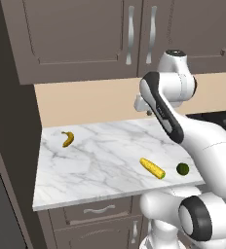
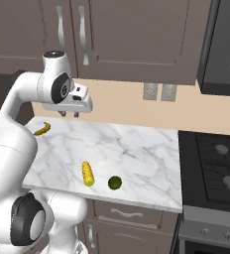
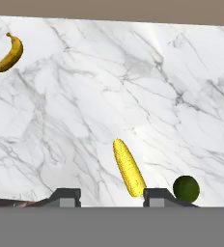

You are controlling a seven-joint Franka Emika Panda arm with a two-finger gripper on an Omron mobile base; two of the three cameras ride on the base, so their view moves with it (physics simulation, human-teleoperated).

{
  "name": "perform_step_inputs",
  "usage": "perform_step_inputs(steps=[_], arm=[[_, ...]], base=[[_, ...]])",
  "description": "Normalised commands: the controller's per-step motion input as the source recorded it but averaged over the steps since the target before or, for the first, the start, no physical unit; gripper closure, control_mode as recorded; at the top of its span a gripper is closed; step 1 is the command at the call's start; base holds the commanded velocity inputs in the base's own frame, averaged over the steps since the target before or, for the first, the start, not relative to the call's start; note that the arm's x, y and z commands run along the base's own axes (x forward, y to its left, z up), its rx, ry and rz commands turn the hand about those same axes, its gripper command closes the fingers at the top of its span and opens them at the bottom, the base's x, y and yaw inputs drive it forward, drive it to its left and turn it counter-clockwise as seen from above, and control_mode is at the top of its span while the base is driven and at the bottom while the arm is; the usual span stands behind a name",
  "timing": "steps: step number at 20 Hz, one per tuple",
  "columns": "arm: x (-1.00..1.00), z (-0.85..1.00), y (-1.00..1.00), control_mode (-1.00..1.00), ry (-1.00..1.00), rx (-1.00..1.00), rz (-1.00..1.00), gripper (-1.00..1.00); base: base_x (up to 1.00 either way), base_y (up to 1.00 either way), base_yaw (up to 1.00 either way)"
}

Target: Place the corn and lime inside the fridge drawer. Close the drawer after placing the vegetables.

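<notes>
You've placed nothing yet: corn (image 1: 152,168) and lime (image 1: 182,168) lie near each other at the table's (image 1: 100,160) near edge; gripper (image 2: 70,114) hangs above, wide open and empty.

The counter (image 1: 100,160) looks like polished white marble with grey veins, smooth and faintly glossy. The corn (image 1: 152,168) has a bumpy, matt yellow skin; at its 3 o'clock in the left base view, the lime (image 1: 182,168) is smooth dark green. The banana (image 1: 67,139) is smooth and matt. The cabinet doors (image 2: 137,39) look like matt taupe painted wood, with satin metal handles (image 2: 85,34).
</notes>
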Motion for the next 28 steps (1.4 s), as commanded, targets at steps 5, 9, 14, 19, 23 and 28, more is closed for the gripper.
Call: perform_step_inputs(steps=[5,9,14,19,23,28], arm=[[-0.10,-0.25,-0.17,-1.00,0.00,-0.06,0.00,-1.00],[-0.25,-0.99,-0.18,-1.00,0.13,-0.19,-0.11,-1.00],[0.00,-1.00,-0.11,-1.00,0.23,0.07,-0.01,-1.00],[0.24,-1.00,0.00,-1.00,0.19,0.00,0.05,-1.00],[0.47,-1.00,0.09,-1.00,0.21,-0.08,0.00,-1.00],[0.47,-0.83,0.00,-1.00,0.20,0.00,0.00,-1.00]], base=[[0.00,0.00,0.00],[0.00,0.00,0.00],[0.00,0.00,0.00],[0.00,0.00,0.00],[0.00,0.00,0.00],[0.00,0.00,0.00]])
